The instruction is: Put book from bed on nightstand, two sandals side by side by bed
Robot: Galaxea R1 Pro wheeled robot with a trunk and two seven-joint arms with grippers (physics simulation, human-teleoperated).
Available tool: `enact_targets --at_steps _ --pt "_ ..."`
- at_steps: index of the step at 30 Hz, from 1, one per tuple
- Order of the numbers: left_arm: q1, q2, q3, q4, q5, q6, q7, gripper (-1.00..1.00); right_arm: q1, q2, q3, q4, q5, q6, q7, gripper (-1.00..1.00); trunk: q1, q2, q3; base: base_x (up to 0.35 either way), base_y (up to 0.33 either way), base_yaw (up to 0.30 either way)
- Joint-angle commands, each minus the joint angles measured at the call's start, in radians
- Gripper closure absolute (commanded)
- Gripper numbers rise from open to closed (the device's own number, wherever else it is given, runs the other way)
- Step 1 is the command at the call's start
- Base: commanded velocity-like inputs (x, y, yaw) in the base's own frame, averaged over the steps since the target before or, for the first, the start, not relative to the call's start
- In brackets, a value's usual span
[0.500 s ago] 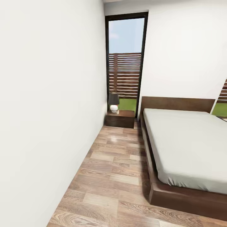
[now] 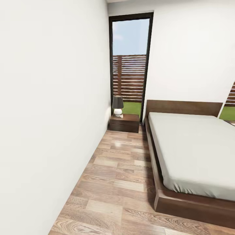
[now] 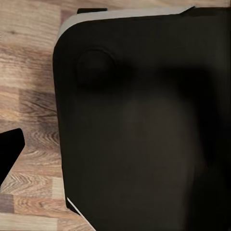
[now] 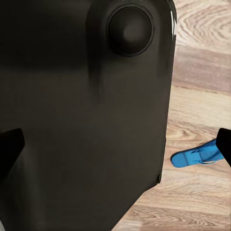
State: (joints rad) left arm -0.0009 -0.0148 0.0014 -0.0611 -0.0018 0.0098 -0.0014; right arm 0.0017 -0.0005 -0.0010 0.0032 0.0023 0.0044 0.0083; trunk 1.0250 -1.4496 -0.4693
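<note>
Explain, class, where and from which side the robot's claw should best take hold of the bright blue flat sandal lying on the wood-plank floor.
Judging by the right wrist view, the bright blue flat sandal lies flat on the brown wood-plank floor, partly hidden at the picture's edge. Its sole is thin, so coming straight down from above and pinching across the narrow width at mid-length, where the strap seems to rise, is probably best. A sideways approach would likely just push it along.

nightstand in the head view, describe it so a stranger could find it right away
Find the tall dark-framed window at the far end. Below it, between the white wall and the bed headboard, sits the nightstand: low, boxy, dark brown, carrying a small lamp.
</note>
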Motion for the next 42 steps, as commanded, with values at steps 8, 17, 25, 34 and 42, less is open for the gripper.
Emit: enact_targets --at_steps 8,17,25,34,42 --pt "0.0 0.002 0.0 -0.044 -0.001 -0.005 0.0 -1.0 0.0 -0.003 -0.006 -0.008 0.001 -0.001 0.001 -1.0 0.0 0.0 -0.001 0.0 0.0 0.0" --pt "-0.001 0.006 0.002 -0.095 -0.003 -0.036 0.004 -1.0 0.0 -0.012 -0.011 -0.052 -0.004 -0.002 0.002 -1.0 0.0 0.0 -0.001 0.0 0.0 0.0" --pt "-0.003 -0.003 0.0 -0.622 -0.004 -0.034 0.008 -1.0 0.0 -0.044 -0.064 -0.547 -0.005 0.008 -0.004 -1.0 0.0 0.0 -0.001 0.0 0.0 0.0" --pt "-0.005 0.003 0.017 -0.663 0.002 -0.08 0.005 -1.0 0.0 -0.049 -0.188 -0.604 -0.007 -0.01 0.002 -1.0 0.0 0.0 -0.001 0.0 0.0 0.0" --pt "-0.005 0.004 0.051 -0.612 0.0 -0.113 0.005 -1.0 0.0 -0.049 -0.2 -0.596 -0.006 -0.034 0.001 -1.0 0.0 0.0 -0.001 0.0 0.0 0.0"
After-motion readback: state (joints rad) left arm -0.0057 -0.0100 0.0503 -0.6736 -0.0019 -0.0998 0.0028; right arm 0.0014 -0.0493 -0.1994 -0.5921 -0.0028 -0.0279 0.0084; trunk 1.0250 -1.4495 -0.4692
